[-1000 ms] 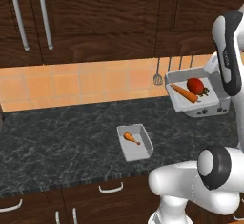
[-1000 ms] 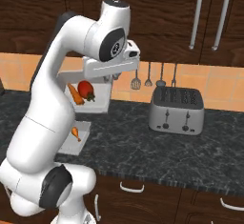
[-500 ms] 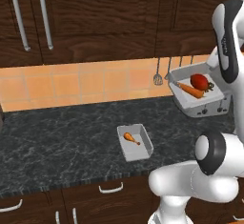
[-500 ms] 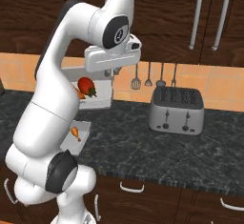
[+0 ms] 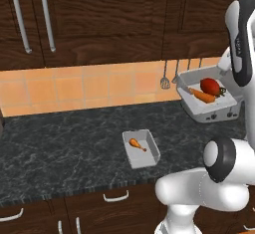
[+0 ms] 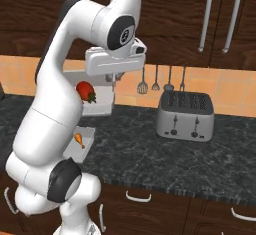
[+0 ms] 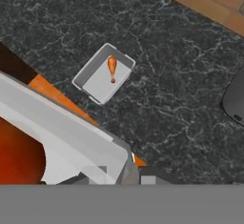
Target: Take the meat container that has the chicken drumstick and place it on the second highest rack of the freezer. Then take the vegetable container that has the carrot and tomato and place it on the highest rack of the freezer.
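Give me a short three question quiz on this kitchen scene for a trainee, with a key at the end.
1. True or false: the meat container with the chicken drumstick sits on the counter.
2. Which foods lie in the vegetable container held up above the counter? A) carrot and tomato B) bread and cheese C) two drumsticks
3. What appliance stands on the counter below the hanging utensils in the right base view?

Key: 1. True. 2. A: the carrot and tomato. 3. The toaster.
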